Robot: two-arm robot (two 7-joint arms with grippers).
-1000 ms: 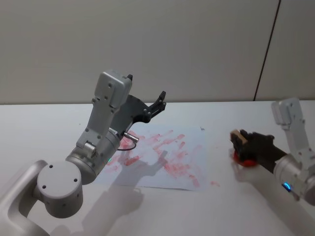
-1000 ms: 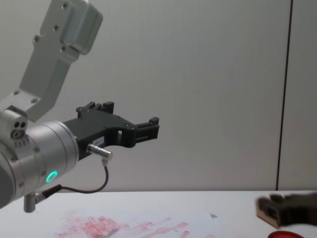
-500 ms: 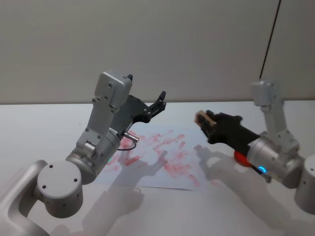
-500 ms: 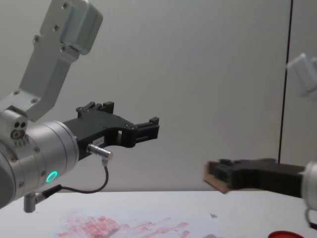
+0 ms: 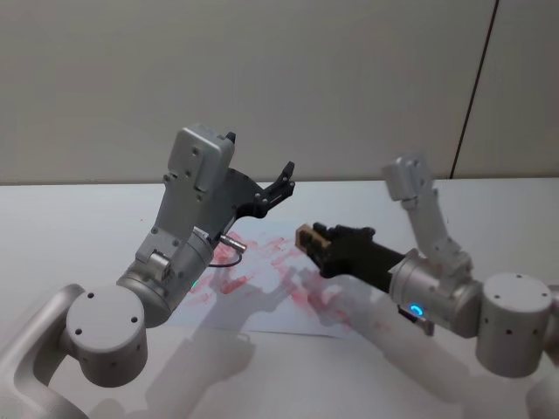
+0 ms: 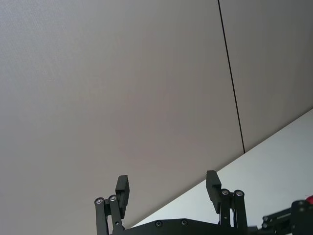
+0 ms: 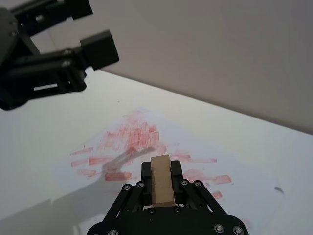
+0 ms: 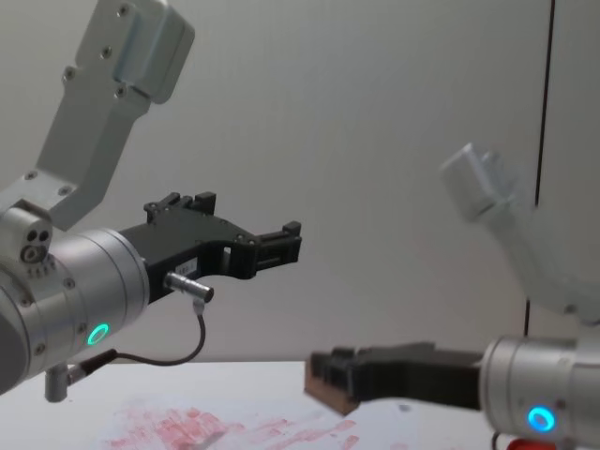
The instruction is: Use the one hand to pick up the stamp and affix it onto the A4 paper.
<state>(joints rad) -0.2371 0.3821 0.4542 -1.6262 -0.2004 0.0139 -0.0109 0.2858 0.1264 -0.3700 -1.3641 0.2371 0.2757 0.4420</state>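
Stamp, a small pale wooden block (image 7: 162, 180), is clamped between the fingers of the right black two-finger gripper (image 5: 316, 243). Its long side runs out past the tips. Below it, on the white table (image 5: 70, 218), lies the white A4 paper with pink-red smears (image 5: 262, 310), so I think the move is down. The left black gripper (image 6: 167, 182) is nearby, up high, fingers apart.

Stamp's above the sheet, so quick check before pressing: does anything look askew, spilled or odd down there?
Only the A4 paper stands out: it is covered in overlapping pink-red smears rather than clean prints. The stamp sits straight in the right gripper, held above the sheet. The left gripper hangs open, raised above the table.
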